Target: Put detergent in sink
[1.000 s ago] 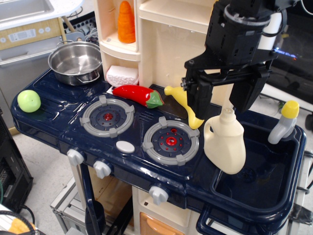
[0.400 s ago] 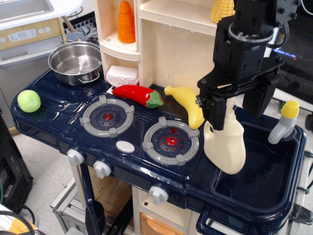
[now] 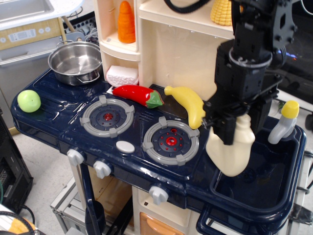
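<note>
The cream-white detergent stands at the left rim of the dark navy sink, leaning slightly, with its base at the basin's edge. My black gripper has come down over the bottle's top. Its fingers sit on either side of the neck and top, which show between them, and the jaws look closed against the bottle. The sink basin lies to the right of and below the bottle.
A grey faucet with a yellow top stands at the sink's back right. A banana and a red pepper lie behind the two burners. A steel pot and a green apple are far left. Cream shelves hold a carrot and corn.
My gripper moved right and down over the detergent's top, and its fingers narrowed onto the neck. The bottle shifted slightly right and turned.
</note>
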`<state>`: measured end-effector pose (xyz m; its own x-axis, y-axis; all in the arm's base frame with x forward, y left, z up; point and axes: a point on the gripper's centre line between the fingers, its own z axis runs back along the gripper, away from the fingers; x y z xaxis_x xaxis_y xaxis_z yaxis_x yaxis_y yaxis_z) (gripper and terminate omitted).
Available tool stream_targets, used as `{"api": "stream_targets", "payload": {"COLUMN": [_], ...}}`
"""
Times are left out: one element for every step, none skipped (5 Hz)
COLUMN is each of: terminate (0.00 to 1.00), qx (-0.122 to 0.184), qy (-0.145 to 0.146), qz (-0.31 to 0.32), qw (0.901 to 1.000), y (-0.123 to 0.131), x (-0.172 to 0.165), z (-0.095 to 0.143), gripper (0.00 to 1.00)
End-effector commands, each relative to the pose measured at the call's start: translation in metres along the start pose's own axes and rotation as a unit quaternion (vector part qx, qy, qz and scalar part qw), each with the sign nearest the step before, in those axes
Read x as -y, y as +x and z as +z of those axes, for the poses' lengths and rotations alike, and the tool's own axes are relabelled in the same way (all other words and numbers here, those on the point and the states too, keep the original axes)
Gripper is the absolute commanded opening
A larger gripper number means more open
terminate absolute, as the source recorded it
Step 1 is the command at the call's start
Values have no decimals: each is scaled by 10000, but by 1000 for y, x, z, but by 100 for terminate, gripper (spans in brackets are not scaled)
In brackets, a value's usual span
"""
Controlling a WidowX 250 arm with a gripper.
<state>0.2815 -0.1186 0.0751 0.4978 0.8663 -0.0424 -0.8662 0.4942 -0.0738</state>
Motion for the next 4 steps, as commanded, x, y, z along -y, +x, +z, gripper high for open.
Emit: {"api": "stream_targets", "payload": {"terminate": [0, 0, 0, 0], "qx": [-62, -291, -289, -324], "qy": [-76, 68, 23, -186], "qz": [551, 798, 868, 695], "qw": [9984, 9964, 9958, 9969], "y": [-14, -33, -37, -32], "x": [24, 51, 54, 43], "z": [14, 35, 33, 14], "gripper": [0, 0, 0, 0]}}
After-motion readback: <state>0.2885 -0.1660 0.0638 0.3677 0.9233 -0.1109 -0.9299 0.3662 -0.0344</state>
